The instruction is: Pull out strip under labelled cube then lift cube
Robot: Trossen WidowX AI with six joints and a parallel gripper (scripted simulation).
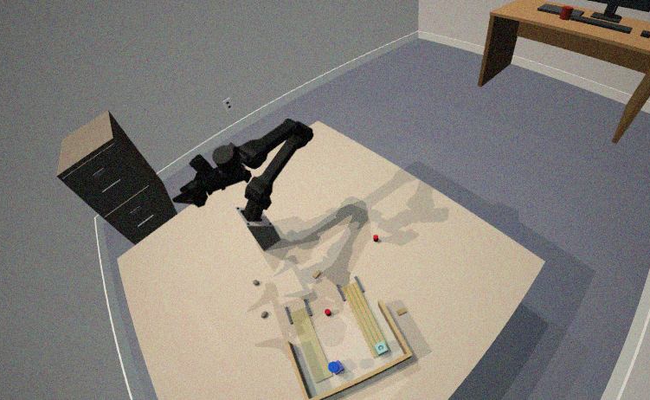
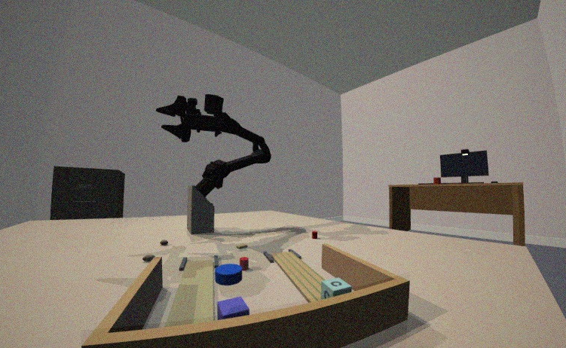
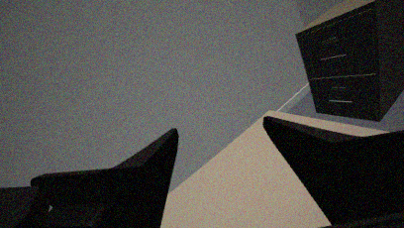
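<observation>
A pale teal cube [image 1: 381,347] [image 2: 335,287] with dark letters rests on the far end, from the arm, of a tan strip [image 1: 362,312] [image 2: 295,270] with green lengthwise lines. A broad pale yellow-green strip [image 1: 309,341] [image 2: 189,302] lies to the left. No cube shows on it. My gripper [image 1: 176,199] [image 2: 160,118] [image 3: 220,127] is open and empty, high above the table's left back side, pointing left, well away from cube and strips. The cube's underside and the striped strip's last end are partly hidden in the exterior view.
A three-sided wooden wall [image 1: 361,377] [image 2: 276,324] surrounds the strips' far ends. Short grey bars flank their near ends. A blue disc [image 1: 333,366] [image 2: 228,275] and purple block [image 2: 233,306] are between the strips. Red cylinders [image 1: 327,312] [image 1: 375,237], grey stones [image 1: 255,282] [image 1: 264,314] and tan blocks [image 1: 316,274] [image 1: 402,311] lie around.
</observation>
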